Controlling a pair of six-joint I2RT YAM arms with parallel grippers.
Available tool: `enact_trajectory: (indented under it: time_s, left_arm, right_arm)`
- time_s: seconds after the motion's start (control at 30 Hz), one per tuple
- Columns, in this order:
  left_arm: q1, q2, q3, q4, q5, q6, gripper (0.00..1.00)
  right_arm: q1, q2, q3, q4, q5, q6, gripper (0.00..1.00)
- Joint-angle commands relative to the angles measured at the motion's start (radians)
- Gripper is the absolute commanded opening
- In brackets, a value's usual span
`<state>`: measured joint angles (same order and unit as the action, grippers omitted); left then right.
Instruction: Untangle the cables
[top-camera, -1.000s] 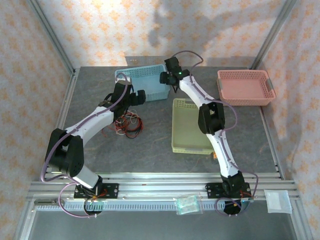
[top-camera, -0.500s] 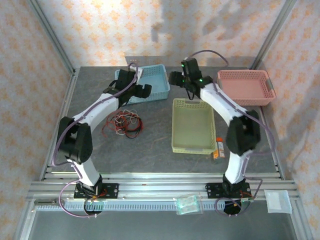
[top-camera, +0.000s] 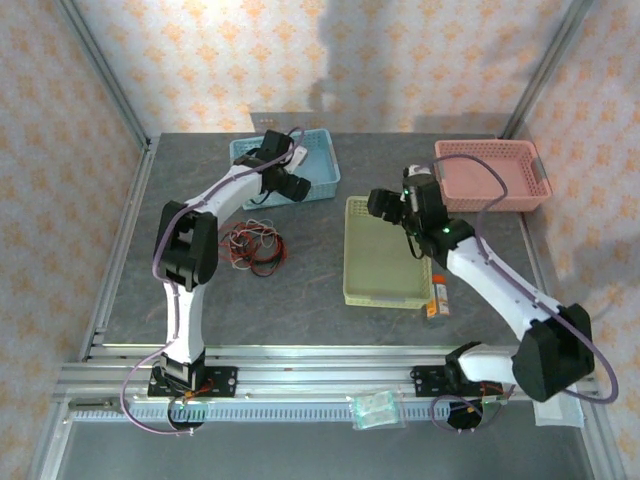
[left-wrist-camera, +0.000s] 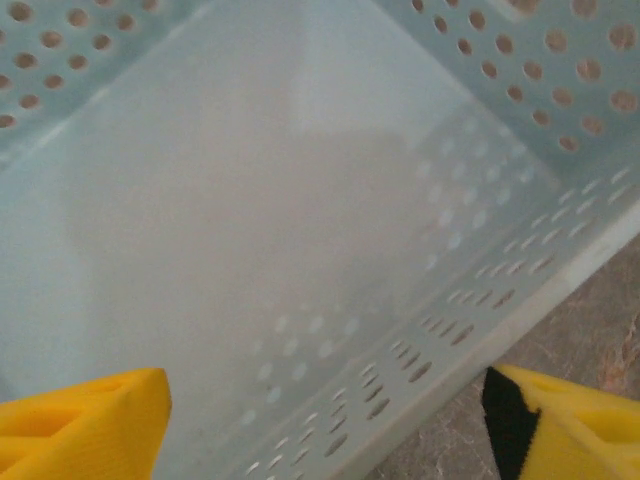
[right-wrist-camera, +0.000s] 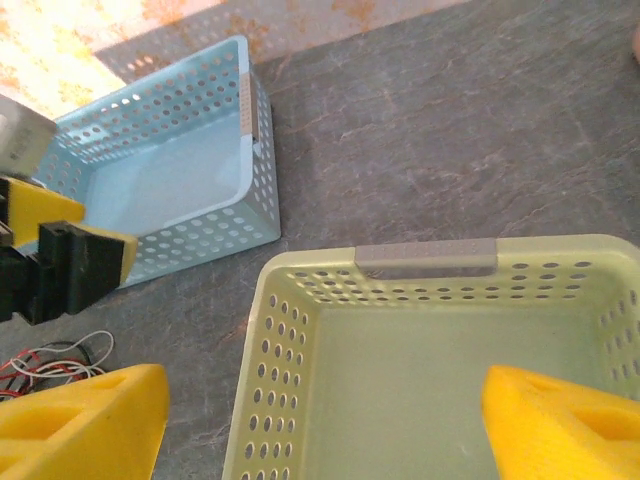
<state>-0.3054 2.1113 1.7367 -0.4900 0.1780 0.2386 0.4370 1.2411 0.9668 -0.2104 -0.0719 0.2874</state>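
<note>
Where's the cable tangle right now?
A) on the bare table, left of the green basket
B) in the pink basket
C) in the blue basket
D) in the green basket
A: the cables lie in a loose heap on the table, in front of the blue basket and left of the green basket, inside neither one.

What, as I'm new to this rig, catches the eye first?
Red and black cables lie tangled left of centre. A blue basket sits behind them, a green basket mid-table, a pink basket back right. The left gripper hangs open over the blue, the right gripper over the green.
</note>
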Motion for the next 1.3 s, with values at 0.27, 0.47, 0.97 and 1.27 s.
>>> enact_trajectory:
  time_s: [0.27,0.47,0.97,1.27]
  left_arm:
    - [0.004,0.1,0.159,-0.16,-0.013,0.088,0.62]
    - [0.006,0.132,0.211,-0.193,-0.065,0.108,0.41]
    - [0.044,0.306,0.508,-0.246,-0.207,-0.081,0.02]
    - [0.07,0.432,0.692,-0.257,-0.281,-0.32,0.03]
  right_arm:
    - [0.003,-0.056,-0.043,-0.044,0.054,0.011,0.8]
    - [0.002,-0.055,-0.046,-0.05,0.07,0.024,0.8]
    - [0.008,-0.095,-0.134,-0.024,0.046,0.025,0.82]
    - [0.022,-0.087,-0.137,-0.07,0.03,0.066,0.82]
